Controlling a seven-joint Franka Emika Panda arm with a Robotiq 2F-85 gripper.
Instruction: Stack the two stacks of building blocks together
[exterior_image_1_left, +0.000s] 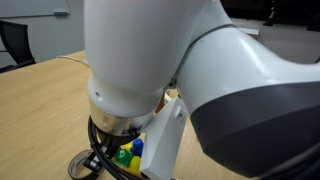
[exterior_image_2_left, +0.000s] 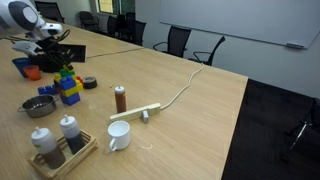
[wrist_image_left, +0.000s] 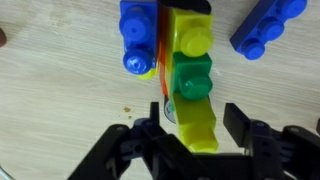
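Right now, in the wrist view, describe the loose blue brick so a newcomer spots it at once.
On the wooden table, a multicoloured stack lies with its near end inside the open gripper. Up and right of that stack sits the loose blue brick, angled. Unlike the blue brick joined to the stack's left side, it lies alone, apart from the rest.

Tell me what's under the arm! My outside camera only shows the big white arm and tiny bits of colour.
Observer: In the wrist view, a stack of blocks, yellow, green and blue, lies just ahead of the pincer.
Child: Is the pincer shut?
Observer: No, open; its fingers sit either side of the stack's lime end.
Child: Any more blocks?
Observer: One blue block lies apart, at the wrist view's top right.
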